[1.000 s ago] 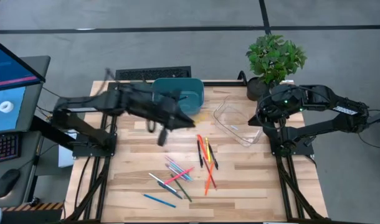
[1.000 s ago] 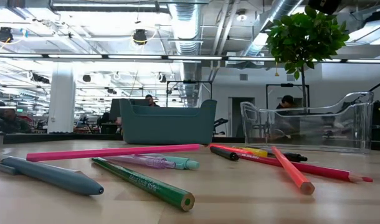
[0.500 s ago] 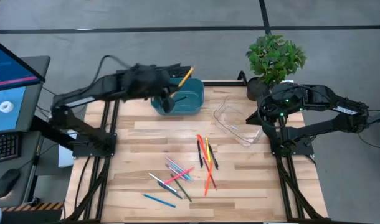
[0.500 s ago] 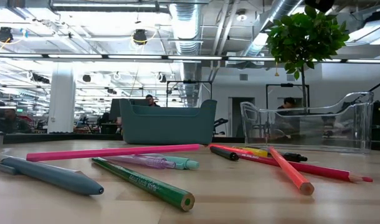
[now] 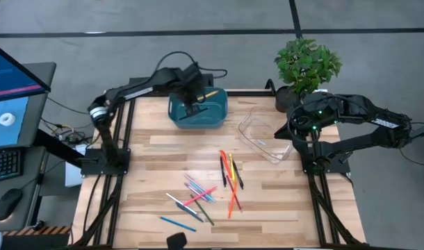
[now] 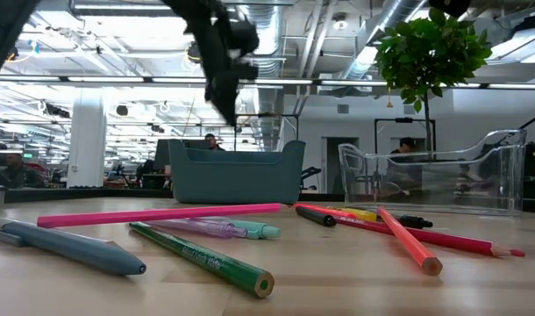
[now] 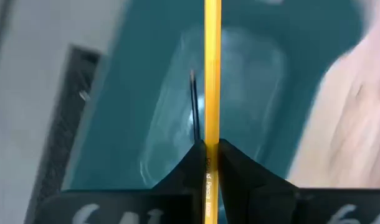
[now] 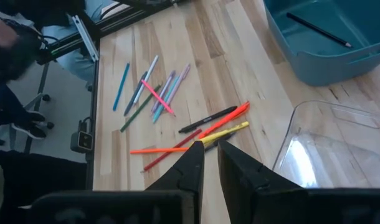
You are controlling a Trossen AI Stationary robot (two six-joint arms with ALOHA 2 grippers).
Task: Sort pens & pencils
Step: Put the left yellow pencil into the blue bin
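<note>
My left gripper (image 5: 194,105) hangs over the teal bin (image 5: 219,117) at the table's far side, shut on a yellow pencil (image 7: 212,74). That pencil sticks out toward the far right (image 5: 210,93). The gripper also shows from the side, above the bin, in the low view (image 6: 226,105). One black pencil (image 7: 194,106) lies on the bin's floor. The other pens & pencils lie flat on the table in two loose groups, one red, orange, yellow and black (image 5: 230,177), one pink, blue, grey and green (image 5: 194,196). My right gripper (image 8: 210,155) waits at the right, fingers nearly together, holding nothing. My left gripper pinches the yellow pencil's shaft (image 7: 212,138) between its two fingers. The fingers slant down from above the bin. A long stretch of the pencil reaches out past the fingertips. The pencil is lifted clear, above the bin's inside.
A clear plastic tray (image 5: 264,135) stands right of the bin, below my right gripper (image 5: 294,129). A potted plant (image 5: 306,66) is at the far right corner. Bare wood lies at the table's left and between bin and pencils. People sit in the room behind.
My left gripper has carried the yellow pencil from above the table's middle toward the far edge and come down over the teal bin. It has tipped from nearly level to pointing steeply down, and it stays shut on the pencil. The pencils on the table lie as before.
</note>
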